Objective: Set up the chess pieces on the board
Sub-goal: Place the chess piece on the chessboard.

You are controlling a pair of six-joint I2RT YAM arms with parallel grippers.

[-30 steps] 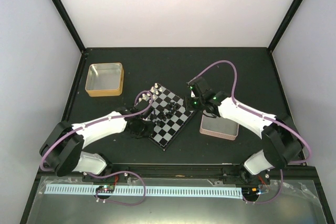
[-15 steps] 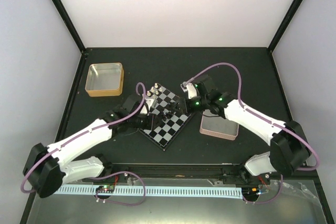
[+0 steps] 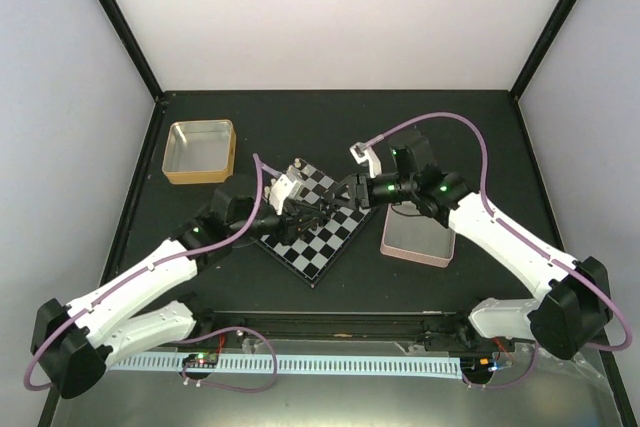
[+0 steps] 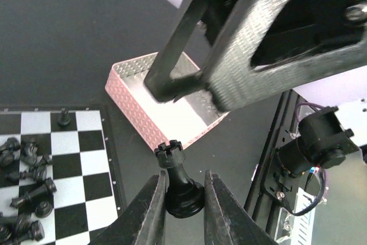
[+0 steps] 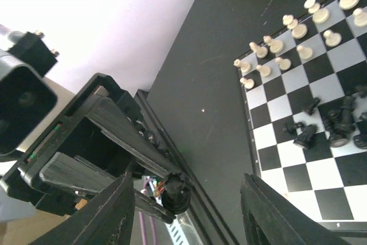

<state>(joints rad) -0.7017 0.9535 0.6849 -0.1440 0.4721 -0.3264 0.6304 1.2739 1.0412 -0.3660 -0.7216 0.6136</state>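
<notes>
White walls box in a dark surface (image 3: 450, 127), and both arms are reaching in over the board (image 3: 330, 242), which sits turned like a diamond at centre. A gold tray (image 3: 200, 179) sits back left and a pink tray (image 3: 415, 253) lies just right of the board. Silver-white pieces (image 5: 287, 38) stand along one edge; black pieces (image 5: 338, 124) are heaped mid-board, several toppled. Now the key bit: the left tool (image 4: 183, 193) is pinching a black rook (image 4: 181, 185) at its base, held in the air, crown pointing away from the wrist. The right tool (image 5: 186, 199) is spread wide and empty, facing it head-on, near but apart. The rook lies straight ahead of those open fingers, so this looks like a handover lining up.
</notes>
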